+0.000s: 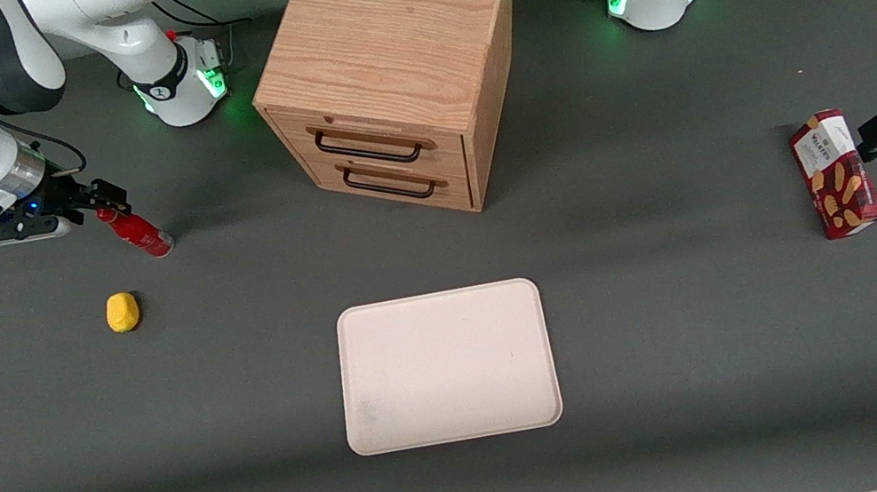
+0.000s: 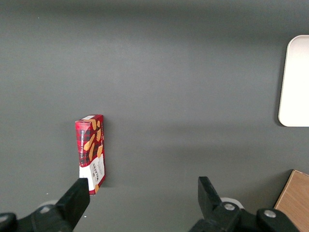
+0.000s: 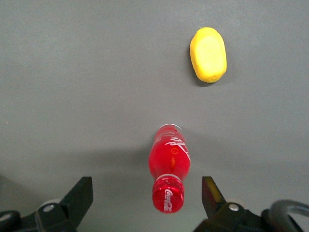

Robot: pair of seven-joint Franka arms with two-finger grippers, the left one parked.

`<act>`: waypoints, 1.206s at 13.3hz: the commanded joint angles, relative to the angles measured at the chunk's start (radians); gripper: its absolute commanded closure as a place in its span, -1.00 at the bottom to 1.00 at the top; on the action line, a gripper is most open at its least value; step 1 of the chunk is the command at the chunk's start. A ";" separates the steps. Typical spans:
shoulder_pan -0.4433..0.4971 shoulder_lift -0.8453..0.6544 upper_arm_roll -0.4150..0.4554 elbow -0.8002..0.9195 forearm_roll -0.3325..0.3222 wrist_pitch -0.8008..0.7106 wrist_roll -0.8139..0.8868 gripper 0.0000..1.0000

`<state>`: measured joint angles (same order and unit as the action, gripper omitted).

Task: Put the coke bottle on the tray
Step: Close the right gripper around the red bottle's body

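On the dark grey surface (image 1: 697, 381), toward the working arm's end, the coke bottle (image 1: 136, 231) sits upright. The gripper (image 3: 147, 195) hovers right over its cap, fingers (image 3: 83, 192) spread apart, not touching. The tray (image 1: 446, 367) lies well apart, nearer the front camera.

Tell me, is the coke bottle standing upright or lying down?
Upright: the pincer is open above the coke bottle, whose cap faces the wrist camera.

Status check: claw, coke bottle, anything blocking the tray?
Claw open, straddling the coke bottle's cap, not gripping. Tray bare. Yellow lump off the route.
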<state>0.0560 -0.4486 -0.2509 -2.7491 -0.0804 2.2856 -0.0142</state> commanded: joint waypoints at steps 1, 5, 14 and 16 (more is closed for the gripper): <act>-0.005 0.037 -0.028 -0.015 -0.019 0.052 0.008 -1.00; -0.005 0.054 -0.030 -0.015 -0.019 0.055 0.008 -1.00; -0.004 0.053 -0.030 -0.012 -0.021 0.034 0.010 0.85; -0.004 0.053 -0.030 -0.009 -0.022 0.022 0.010 1.00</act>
<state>0.0549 -0.3950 -0.2789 -2.7601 -0.0846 2.3156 -0.0142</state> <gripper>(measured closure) 0.670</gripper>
